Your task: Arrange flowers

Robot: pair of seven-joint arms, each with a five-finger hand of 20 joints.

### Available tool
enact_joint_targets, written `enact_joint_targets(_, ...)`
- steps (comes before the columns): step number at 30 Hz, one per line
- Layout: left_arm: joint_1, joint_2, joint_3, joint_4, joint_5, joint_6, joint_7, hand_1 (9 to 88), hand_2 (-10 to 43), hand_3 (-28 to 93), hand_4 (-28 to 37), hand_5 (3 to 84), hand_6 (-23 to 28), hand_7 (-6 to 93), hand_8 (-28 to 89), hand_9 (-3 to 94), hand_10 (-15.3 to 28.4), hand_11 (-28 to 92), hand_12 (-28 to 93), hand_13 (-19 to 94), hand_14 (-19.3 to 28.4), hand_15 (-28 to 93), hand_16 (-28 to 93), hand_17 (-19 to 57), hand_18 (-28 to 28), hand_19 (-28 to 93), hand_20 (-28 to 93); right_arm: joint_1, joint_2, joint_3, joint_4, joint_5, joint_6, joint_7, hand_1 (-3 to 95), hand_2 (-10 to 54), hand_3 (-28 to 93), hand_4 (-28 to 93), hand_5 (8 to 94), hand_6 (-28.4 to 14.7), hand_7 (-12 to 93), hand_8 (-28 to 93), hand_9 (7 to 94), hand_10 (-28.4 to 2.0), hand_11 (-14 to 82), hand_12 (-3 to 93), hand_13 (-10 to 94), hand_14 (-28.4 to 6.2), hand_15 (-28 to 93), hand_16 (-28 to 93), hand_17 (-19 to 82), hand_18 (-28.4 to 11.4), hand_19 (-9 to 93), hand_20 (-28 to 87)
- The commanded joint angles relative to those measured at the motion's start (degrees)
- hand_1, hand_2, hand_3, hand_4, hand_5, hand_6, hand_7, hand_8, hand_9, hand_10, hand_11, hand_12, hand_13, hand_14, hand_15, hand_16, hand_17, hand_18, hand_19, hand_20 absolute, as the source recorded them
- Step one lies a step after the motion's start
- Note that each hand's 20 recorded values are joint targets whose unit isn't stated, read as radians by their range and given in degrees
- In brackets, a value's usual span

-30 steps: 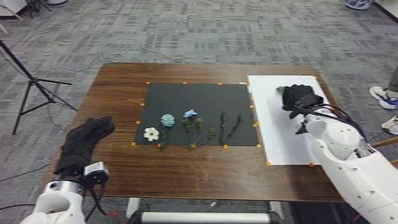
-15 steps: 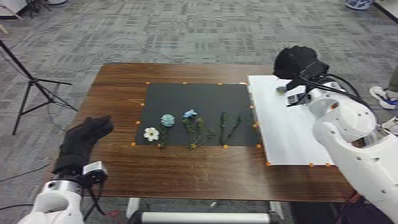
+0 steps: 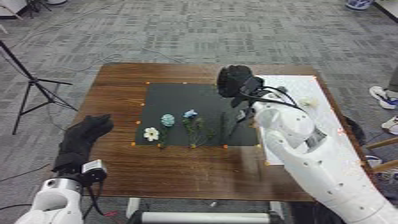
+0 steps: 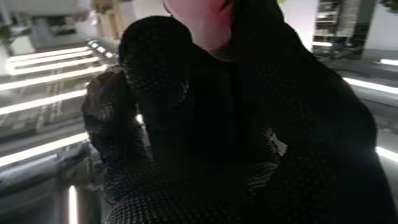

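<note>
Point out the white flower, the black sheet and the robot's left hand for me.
White flower (image 3: 151,134): head view, on the middle of its bloom.
Black sheet (image 3: 178,97): head view, on a bare part toward its far edge.
Left hand (image 3: 82,136): head view, on the glove's middle.

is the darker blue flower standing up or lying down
Lying down: the darker blue flower and its green stem stretch flat along the black mat.
</note>
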Motion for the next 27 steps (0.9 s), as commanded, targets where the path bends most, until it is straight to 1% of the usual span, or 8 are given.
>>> enact_joint_targets(1,-0.48,0.00,0.44,0.07,-0.01,-0.76,0.24,23.7,13.2,67,-28.3,51.1,2.5,17.2,-7,49.6,13.9,22,13,38,17.3,21,-1,4.1,9.0,7,13,-0.02,-3.83,-1.29,3.05,-2.24,-1.12,-1.09,58.3,-9.5,63,-23,78.6,2.8,23,2,87.7,-8.8,5.0,26.9,75,-9.0,57,35,38,-22.4,81,55)
enact_joint_targets(2,0.00,0.07,0.30,-0.10,-0.15,-0.75,0.53,23.7,13.2,67,-28.3,51.1,2.4,17.2,-7,49.6,14.0,22,13,38,17.3,21,-1,4.1,9.0,7,13,-0.34,-3.67,-1.85,2.81,-2.04,-0.84,-0.47,58.3,-9.5,63,-23,78.6,2.9,23,2,87.7,-8.8,5.0,26.8,75,-9.0,57,35,38,-22.4,81,55)
enact_joint_targets(3,-0.24,0.11,0.53,0.00,-0.20,-0.56,0.57,23.6,13.2,67,-28.3,51.1,2.5,17.2,-7,49.6,14.0,22,13,38,17.4,21,-1,4.1,9.0,7,13,-0.35,-3.91,-1.87,3.22,-2.39,-1.08,-0.67,58.3,-9.5,63,-23,78.6,2.9,23,2,87.8,-8.8,5.0,26.7,75,-9.0,57,35,38,-22.4,81,55)
enact_joint_targets(7,-0.77,0.11,0.90,0.27,-0.14,-0.69,0.19,23.6,13.2,67,-28.3,51.0,2.5,17.2,-7,49.6,14.0,22,13,38,17.5,21,-1,4.1,8.9,7,13,-0.62,-4.71,-2.15,4.38,-3.28,-2.42,-0.68,58.3,-9.5,63,-23,78.6,2.9,23,2,87.8,-8.7,5.1,26.5,75,-9.0,57,35,38,-22.4,81,55)
enact_joint_targets(11,-0.90,-0.02,1.13,0.33,-0.09,-0.82,0.33,23.5,13.3,67,-28.3,50.8,2.6,17.0,-7,49.6,13.9,22,13,37,17.7,21,-1,3.8,9.2,7,13,-1.03,-5.26,-2.19,5.48,-4.12,-2.84,-1.04,58.2,-9.5,63,-23,78.5,3.0,23,2,87.7,-8.7,5.2,26.7,75,-9.1,57,35,38,-22.4,81,55)
enact_joint_targets(15,-0.91,-0.10,1.01,0.39,-0.09,-0.94,0.50,23.5,13.3,67,-28.3,50.8,2.7,17.0,-7,49.6,13.9,22,13,38,17.7,22,-1,3.8,9.3,7,13,-1.36,-6.15,-1.80,6.79,-4.81,-2.95,-1.33,58.1,-9.5,63,-23,78.4,3.0,23,2,87.7,-8.8,5.1,26.6,75,-9.1,57,35,38,-22.4,81,55)
enact_joint_targets(21,-0.82,-0.30,0.99,0.46,-0.12,-1.21,0.33,23.4,13.2,67,-28.3,50.8,2.8,17.0,-7,49.5,13.9,22,13,37,17.7,22,-1,3.8,9.2,7,13,-2.04,-7.87,-0.96,8.10,-5.87,-3.14,-1.45,58.0,-9.5,63,-22,78.4,3.1,23,2,87.6,-8.6,5.1,26.4,75,-9.0,57,35,38,-22.6,81,55)
enact_joint_targets(27,-0.66,-0.43,0.94,0.35,-0.13,-0.87,0.26,23.3,13.2,67,-28.3,50.7,2.8,16.9,-7,49.5,13.9,22,13,37,17.7,22,-1,3.8,9.2,7,13,-2.33,-8.55,-0.35,8.62,-5.40,-4.60,-1.76,57.0,-9.4,63,-21,78.0,3.0,23,1,87.0,-8.6,5.7,26.1,75,-9.2,57,35,38,-22.6,81,55)
